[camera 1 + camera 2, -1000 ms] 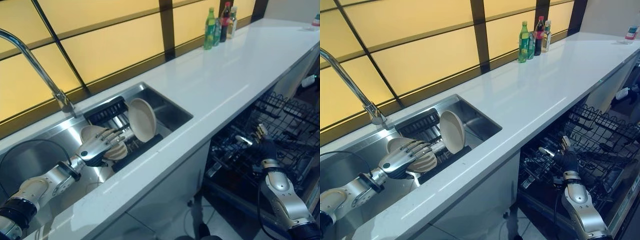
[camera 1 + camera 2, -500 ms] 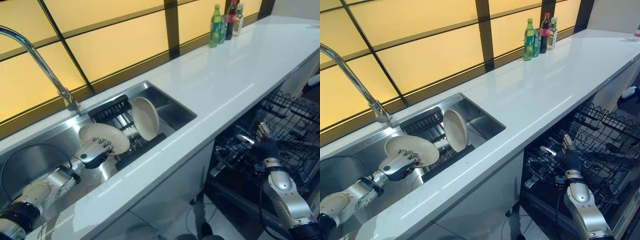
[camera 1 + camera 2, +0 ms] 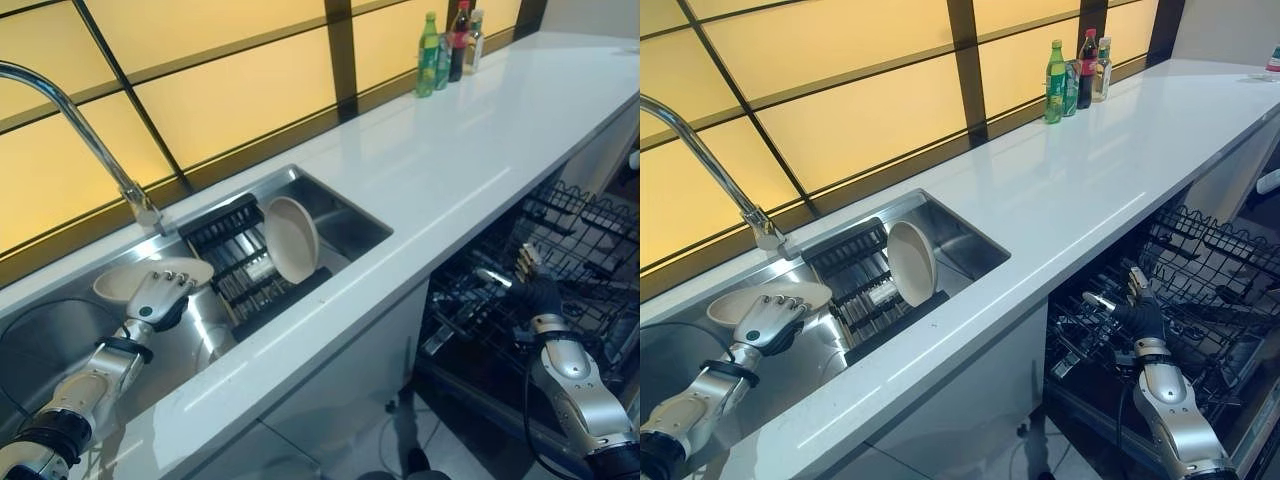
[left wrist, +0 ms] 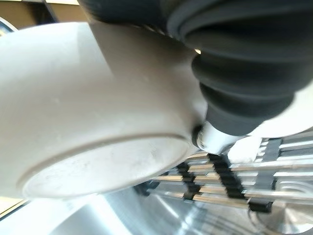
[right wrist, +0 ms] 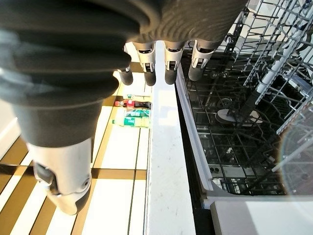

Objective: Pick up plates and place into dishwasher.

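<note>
The left hand (image 3: 155,296), fingers curled round the shallow beige plate (image 3: 118,281), has lifted it clear of the black-ribbed steel rack (image 3: 240,262) beside it; carrying to the dishwasher comes next. The right hand (image 3: 536,295) hangs slack-fingered and empty over the dishwasher's dark wire basket (image 3: 585,232).

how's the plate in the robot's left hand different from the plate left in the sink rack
The held plate is lifted over the sink's left part, lying near flat, while the rack plate stands on edge in the dish rack. The left hand grips the held plate; nothing touches the rack plate. The held one shows mostly its underside and rim, the rack one its hollow face. Both are beige and round.
</note>
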You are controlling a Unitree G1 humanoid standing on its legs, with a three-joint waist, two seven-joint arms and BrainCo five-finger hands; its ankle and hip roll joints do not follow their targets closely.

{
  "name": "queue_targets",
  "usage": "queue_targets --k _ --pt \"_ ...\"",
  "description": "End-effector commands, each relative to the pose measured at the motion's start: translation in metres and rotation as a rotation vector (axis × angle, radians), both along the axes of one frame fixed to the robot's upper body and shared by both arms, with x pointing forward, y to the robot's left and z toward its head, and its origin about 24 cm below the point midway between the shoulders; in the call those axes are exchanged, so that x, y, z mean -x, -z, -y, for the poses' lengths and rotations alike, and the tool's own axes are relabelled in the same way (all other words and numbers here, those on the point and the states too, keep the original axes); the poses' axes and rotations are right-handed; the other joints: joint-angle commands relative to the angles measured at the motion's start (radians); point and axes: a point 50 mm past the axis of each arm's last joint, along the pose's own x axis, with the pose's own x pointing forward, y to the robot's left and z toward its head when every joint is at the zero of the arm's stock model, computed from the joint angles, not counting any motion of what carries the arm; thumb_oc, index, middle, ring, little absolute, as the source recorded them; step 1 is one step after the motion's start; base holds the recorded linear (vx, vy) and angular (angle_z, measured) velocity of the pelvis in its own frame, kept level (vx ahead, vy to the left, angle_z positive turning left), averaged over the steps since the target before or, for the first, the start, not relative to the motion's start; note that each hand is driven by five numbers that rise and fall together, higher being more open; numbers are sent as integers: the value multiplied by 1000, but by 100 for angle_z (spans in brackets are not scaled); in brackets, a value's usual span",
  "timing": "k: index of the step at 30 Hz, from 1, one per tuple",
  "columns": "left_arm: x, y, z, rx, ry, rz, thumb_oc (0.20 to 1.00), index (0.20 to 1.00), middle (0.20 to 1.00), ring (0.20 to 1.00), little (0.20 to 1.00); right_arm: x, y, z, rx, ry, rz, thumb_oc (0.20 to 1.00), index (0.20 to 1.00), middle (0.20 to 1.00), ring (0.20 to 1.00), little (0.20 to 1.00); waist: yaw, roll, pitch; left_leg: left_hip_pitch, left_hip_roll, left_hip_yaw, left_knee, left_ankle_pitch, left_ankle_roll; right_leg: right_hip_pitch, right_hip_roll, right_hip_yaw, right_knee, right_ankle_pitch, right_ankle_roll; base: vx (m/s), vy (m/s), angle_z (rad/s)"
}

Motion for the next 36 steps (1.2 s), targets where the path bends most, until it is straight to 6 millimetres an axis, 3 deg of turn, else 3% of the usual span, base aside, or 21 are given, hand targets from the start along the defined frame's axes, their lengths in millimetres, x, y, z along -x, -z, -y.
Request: queue_targets --k 1,6,11,19,22,24,31,36 --pt "-5 -26 -20 -46 -56 122 200 200 200 200 200 -5 -30 9 43 -4 125 1000 1000 1000 1000 1000 5 -43 -31 -97 -29 -50 62 -55 17 -61 -102 2 88 -81 110 0 0 0" --pt "-6 -48 -25 8 -47 266 200 200 200 200 200 -2 -32 8 41 -7 147 1000 1000 1000 1000 1000 11 -49 -39 -92 -26 -53 57 -48 15 -55 -103 -6 83 -74 106 -14 -17 1" --pt "-3 -89 -24 46 50 457 200 200 200 200 200 1 -38 9 30 5 204 1000 1000 1000 1000 1000 36 -59 -62 -83 -13 -58 47 -51 13 -37 -101 -30 65 -76 100 -63 -87 5" --pt "-7 -157 5 116 266 682 200 200 200 200 200 -3 -62 -3 8 2 341 1000 1000 1000 1000 1000 89 -77 -107 -71 14 -81 25 -45 3 -6 -78 -87 51 -93 85 -81 -115 13" --pt "-6 -174 15 236 324 731 200 200 200 200 200 -5 -79 -8 23 0 426 1000 1000 1000 1000 1000 111 -84 -121 -70 23 -87 20 -44 -1 -2 -70 -103 50 -99 78 -95 -110 11" --pt "-3 -184 27 415 384 755 200 200 200 200 200 -6 -97 -12 31 4 532 1000 1000 1000 1000 1000 134 -91 -133 -72 31 -96 16 -43 -4 5 -61 -118 48 -106 69 -120 -121 7" --pt "0 -204 61 776 575 666 200 200 200 200 200 -5 -145 -28 84 -50 756 1000 1000 1000 1000 1000 173 -104 -165 -78 48 -115 10 -38 -16 25 -41 -153 41 -127 53 -100 -79 11" --pt "8 -218 107 1065 955 237 200 200 200 200 200 -4 -172 -53 151 -219 858 1000 1000 1000 1000 1000 195 -109 -185 -85 51 -130 10 -34 -23 40 -29 -173 33 -135 45 -112 -59 10"
